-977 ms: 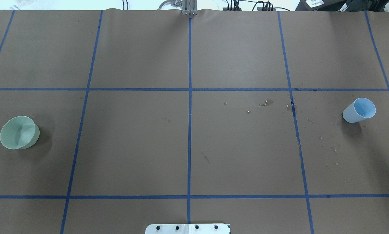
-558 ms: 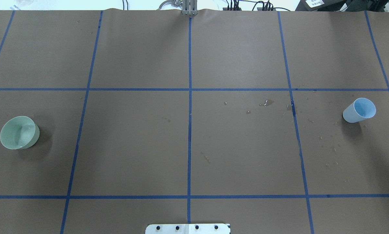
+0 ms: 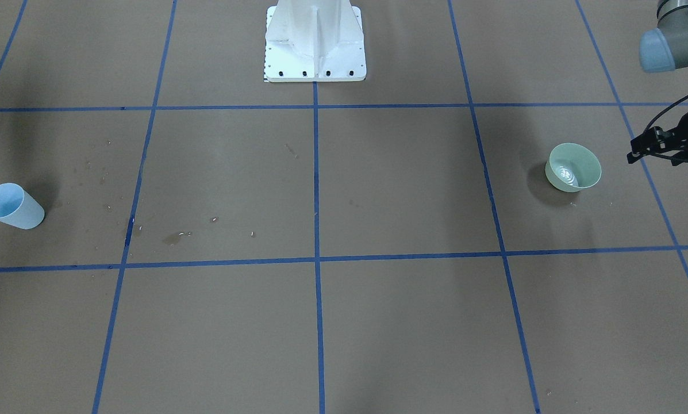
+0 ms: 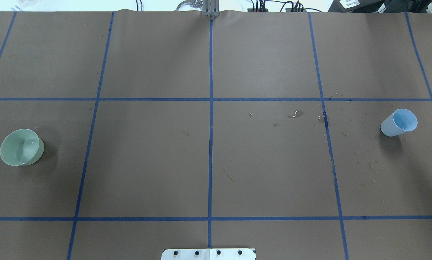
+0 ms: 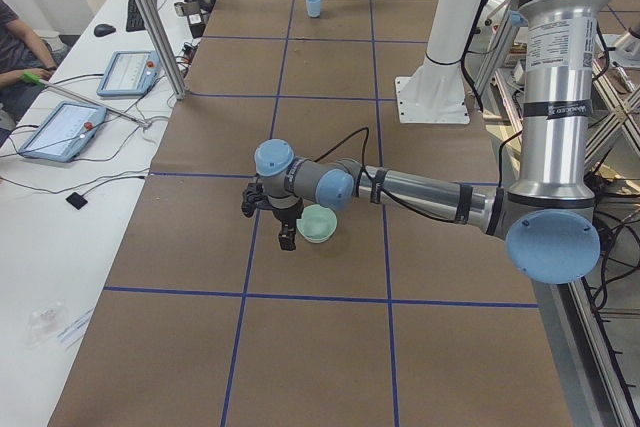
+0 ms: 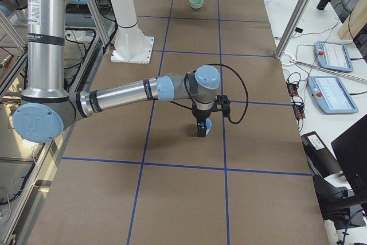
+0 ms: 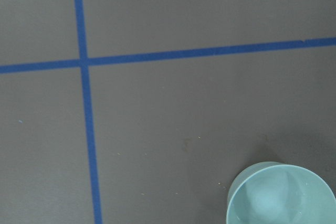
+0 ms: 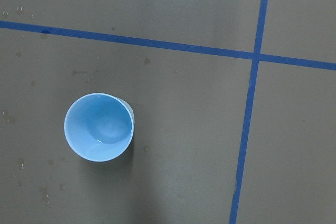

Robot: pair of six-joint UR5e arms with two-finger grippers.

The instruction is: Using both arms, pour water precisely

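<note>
A pale green bowl [image 3: 573,167] stands on the brown table at my left, with water ripples [image 3: 565,172] inside; it also shows in the overhead view [image 4: 21,147] and the left wrist view [image 7: 281,195]. My left gripper [image 3: 637,152] hangs just beside the bowl, toward the table's end [image 5: 287,237]; I cannot tell whether it is open or shut. A light blue cup [image 4: 399,122] stands upright at my right [image 8: 98,127]. My right gripper [image 6: 202,132] hovers right over the cup; I cannot tell its state.
The white bolted pedestal [image 3: 315,40] stands at the table's near middle edge. Small spilled drops and a wet stain [image 4: 295,115] lie on the brown paper between centre and cup. Blue tape lines [image 4: 210,144] form a grid. Operators' desks with tablets [image 5: 70,127] flank the table.
A small black part of the left gripper has come in at the overhead view's left edge. The bowl and the cup have not moved.
</note>
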